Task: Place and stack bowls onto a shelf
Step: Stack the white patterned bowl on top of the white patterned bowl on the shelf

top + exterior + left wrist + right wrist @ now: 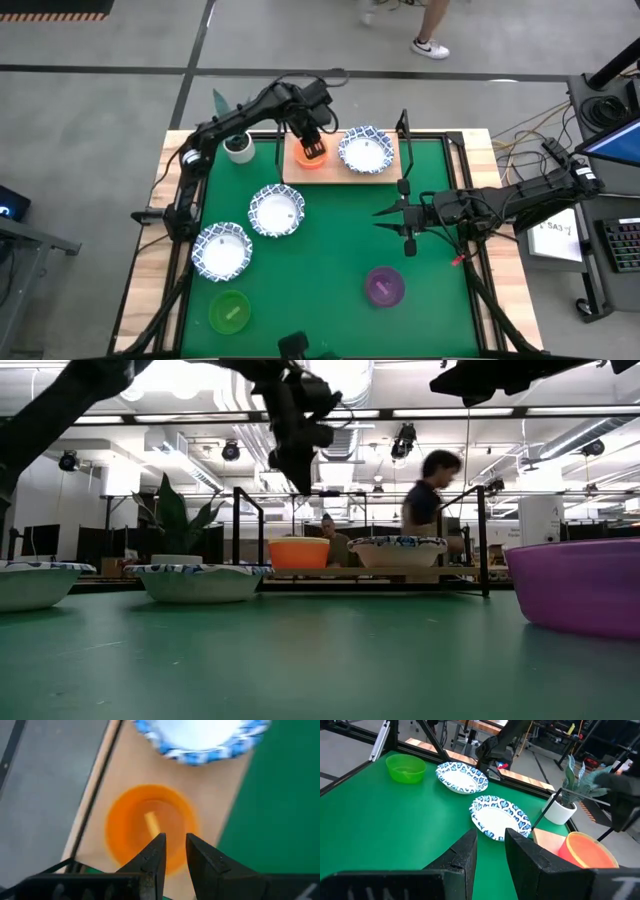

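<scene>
The light-wood shelf stands at the table's far edge. On it sit an orange plastic bowl and a white bowl with a blue rim. My left gripper hangs above the orange bowl, pointing down, slightly open and clear of it, as the low view shows. Two more white bowls, a lime green bowl and a purple bowl rest on the green table. My right gripper is open and empty above the table's right middle.
A white pot with a green plant stands just left of the shelf. Black uprights rise at the shelf's ends. People show beyond the far edge. Green table surface lies bare at the centre.
</scene>
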Tool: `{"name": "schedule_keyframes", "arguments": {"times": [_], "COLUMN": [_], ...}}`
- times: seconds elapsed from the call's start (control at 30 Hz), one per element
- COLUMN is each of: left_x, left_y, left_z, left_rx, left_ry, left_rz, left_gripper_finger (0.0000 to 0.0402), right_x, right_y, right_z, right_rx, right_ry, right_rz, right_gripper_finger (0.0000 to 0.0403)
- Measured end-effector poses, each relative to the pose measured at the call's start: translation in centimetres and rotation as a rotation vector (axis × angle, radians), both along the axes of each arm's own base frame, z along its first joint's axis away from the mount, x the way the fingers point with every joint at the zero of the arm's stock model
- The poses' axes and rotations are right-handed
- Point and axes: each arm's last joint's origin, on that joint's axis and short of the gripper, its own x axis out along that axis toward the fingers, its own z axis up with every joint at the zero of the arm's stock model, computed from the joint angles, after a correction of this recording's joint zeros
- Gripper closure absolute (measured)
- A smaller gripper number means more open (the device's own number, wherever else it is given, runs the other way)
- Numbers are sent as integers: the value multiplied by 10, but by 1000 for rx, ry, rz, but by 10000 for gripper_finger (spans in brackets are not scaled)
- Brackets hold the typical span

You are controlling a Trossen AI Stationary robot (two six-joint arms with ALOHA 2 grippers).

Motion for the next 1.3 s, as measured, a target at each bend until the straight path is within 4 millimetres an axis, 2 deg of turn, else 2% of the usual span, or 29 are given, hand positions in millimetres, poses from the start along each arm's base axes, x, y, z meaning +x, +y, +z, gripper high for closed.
{"name": "schedule_keyframes", "arguments": {"times": [0.23, 0.37, 0.57, 0.7, 0.83, 1.0, 1.17, 1.3], "left_x": [5, -2, -32, -59, -88, -121, -153, -176], "left_y": [-66, -103, -153, -188, -217, -233, -229, -222], "left_z": [24, 28, 13, -1, -11, -15, -17, -18], "left_rx": [6, 7, -14, -35, -46, -16, 77, 180], "left_ry": [-5, -13, -133, -289, -479, -706, -825, -864], "left_rz": [-162, -248, -232, -239, -296, -354, -313, -206], "left_gripper_finger": [345, 345, 345, 345, 345, 345, 345, 345], "right_x": [0, 0, 0, 0, 5, 25, 57, 84], "right_y": [0, 0, -2, -6, -6, -2, 6, 6], "right_z": [-1, -1, 0, -1, -4, -4, -3, -1], "right_rx": [-1, 1, -1, -1, 12, 22, 5, -18], "right_ry": [8, 8, -1, -2, -6, 16, 70, 115], "right_rz": [-1, -1, -58, -229, -256, -259, -243, -239], "right_gripper_finger": [312, 312, 312, 312, 314, 322, 330, 334]}}
